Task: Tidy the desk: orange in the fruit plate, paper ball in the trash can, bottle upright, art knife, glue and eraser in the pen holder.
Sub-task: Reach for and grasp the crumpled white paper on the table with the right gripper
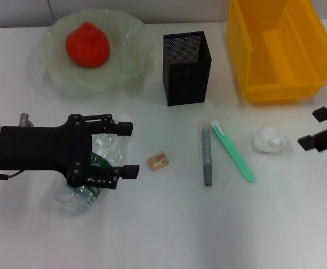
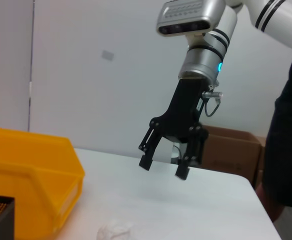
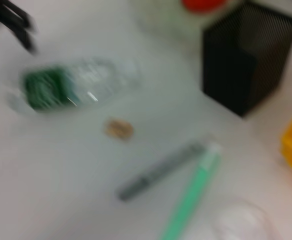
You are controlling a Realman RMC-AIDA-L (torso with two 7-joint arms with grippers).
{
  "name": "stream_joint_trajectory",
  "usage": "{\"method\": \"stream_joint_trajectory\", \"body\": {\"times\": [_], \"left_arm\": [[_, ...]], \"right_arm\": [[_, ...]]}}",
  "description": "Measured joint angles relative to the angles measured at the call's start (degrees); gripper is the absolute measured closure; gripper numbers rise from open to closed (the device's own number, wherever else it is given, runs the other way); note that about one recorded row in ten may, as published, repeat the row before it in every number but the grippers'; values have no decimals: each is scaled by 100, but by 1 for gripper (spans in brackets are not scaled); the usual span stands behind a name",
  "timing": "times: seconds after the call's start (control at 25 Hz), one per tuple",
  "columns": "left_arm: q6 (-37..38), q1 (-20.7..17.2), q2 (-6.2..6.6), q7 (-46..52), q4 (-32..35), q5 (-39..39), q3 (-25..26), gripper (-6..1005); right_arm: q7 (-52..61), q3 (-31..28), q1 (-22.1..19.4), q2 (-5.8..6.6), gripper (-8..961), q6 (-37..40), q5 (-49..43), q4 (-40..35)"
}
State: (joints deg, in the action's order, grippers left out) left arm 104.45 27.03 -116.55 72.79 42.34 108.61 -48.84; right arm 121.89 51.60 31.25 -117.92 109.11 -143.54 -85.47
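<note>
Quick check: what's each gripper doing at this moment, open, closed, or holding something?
Left gripper: open, over the lying bottle, not gripping it.
Right gripper: open, holding nothing, near the paper ball.

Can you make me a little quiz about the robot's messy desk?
1. True or false: the orange already sits in the fruit plate.
2. Which thing lies on its side under the left end effector? A) the bottle B) the pen holder C) the trash can
3. Fill in: the paper ball lies on the desk near the ____ end effector.

Key: 1 true. 2 A. 3 right.
</note>
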Motion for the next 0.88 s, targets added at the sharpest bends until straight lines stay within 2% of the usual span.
{"method": "stream_joint_trajectory", "body": {"times": [0.12, 0.16, 0.2, 0.36, 0.56, 0.88], "left_arm": [[-105, -46, 4, -30, -18, 17, -14, 166], [-133, -55, -1, -41, -38, 25, -22, 166], [-174, -68, -7, -51, -74, 41, -29, 166], [-229, -95, -16, -50, -124, 134, -26, 166], [-237, -156, -23, -17, -129, 169, -26, 166], [-240, -222, -34, -55, -139, 169, -37, 167]], "right_arm": [[298, 459, 331, -135, 156, -579, -829, 418], [367, 735, 452, -151, 156, -966, -982, 816], [367, 735, 452, -151, 156, -966, -982, 816], [409, 1182, 707, -149, 156, -2005, -985, 1893], [362, 1412, 959, -150, 171, -2529, -973, 2591], [297, 1723, 1062, -155, 232, -2845, -850, 2879]]}}
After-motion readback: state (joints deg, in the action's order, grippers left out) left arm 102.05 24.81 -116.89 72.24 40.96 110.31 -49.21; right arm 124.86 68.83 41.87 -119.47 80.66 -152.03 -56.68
